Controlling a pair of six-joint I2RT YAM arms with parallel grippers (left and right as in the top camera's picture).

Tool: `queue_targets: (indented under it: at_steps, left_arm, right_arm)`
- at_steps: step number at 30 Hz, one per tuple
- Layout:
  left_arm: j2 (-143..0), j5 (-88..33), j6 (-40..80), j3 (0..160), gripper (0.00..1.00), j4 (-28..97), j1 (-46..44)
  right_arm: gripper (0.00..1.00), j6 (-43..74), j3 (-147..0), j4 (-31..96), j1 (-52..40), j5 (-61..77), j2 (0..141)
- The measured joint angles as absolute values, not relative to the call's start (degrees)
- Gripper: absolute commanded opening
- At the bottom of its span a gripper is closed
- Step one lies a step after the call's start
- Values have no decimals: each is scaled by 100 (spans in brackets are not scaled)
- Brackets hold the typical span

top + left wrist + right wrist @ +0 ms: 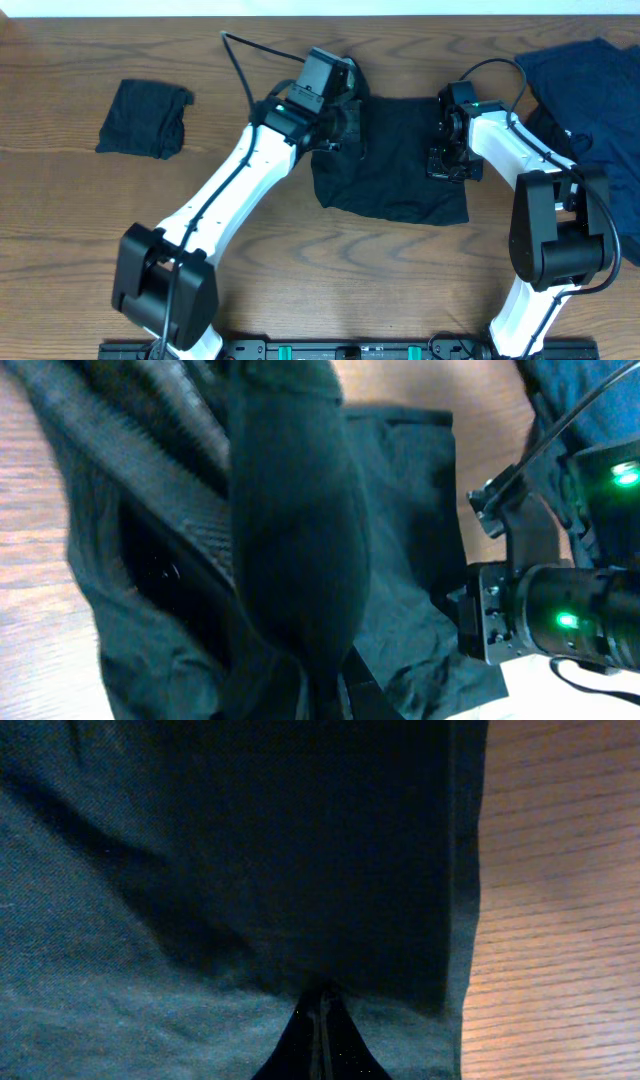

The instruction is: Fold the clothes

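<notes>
End effectors [336, 128] [447, 166] clamp garment [395, 160] on wood-grain table [360, 275].

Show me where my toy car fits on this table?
Bare wood: between the small folded black cloth and the left arm; also in front of the spread black fabric garment. Crowded: mid-table, where the left hand and right hand grip that garment, and around the navy blue fabric pile.

Even overhead light; dim, blurred wrist views
</notes>
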State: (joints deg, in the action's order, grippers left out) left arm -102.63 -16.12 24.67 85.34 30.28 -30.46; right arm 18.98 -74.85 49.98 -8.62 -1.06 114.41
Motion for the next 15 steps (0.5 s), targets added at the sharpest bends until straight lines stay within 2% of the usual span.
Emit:
queue_targets:
  at_steps: [15]
  left_arm:
    - [-10416,-1608,2571,8534,6,2593,-3614]
  right_arm:
    - [1,1898,-7476,4982,-862,-104,11434]
